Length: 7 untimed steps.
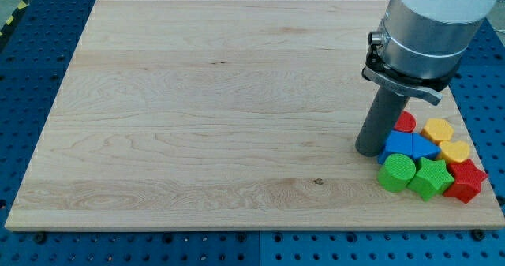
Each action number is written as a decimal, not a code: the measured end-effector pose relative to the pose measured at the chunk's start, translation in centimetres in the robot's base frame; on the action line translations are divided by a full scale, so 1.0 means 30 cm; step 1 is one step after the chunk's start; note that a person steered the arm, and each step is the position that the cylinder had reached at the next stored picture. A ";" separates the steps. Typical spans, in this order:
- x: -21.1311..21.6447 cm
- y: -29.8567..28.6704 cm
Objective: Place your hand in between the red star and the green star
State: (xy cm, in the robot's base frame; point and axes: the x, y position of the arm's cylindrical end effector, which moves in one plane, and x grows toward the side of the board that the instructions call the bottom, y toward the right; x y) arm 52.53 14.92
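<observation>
The red star (pixel 465 181) lies at the view's bottom right corner of the wooden board (pixel 197 100). The green star (pixel 430 176) sits just left of it, touching it. My tip (pixel 368 150) rests on the board at the left edge of the block cluster, up and to the left of the green star, next to the blue blocks (pixel 408 146). The rod hides part of the blue blocks and the small red block (pixel 405 122).
A green cylinder (pixel 395 173) lies left of the green star. Two yellow blocks (pixel 438 130) (pixel 454 151) sit above the red star. All blocks are packed tightly near the board's right edge, with blue pegboard beyond.
</observation>
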 end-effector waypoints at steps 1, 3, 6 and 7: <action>-0.018 -0.041; -0.315 -0.081; -0.311 0.107; -0.259 0.260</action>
State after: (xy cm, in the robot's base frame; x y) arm 44.76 22.73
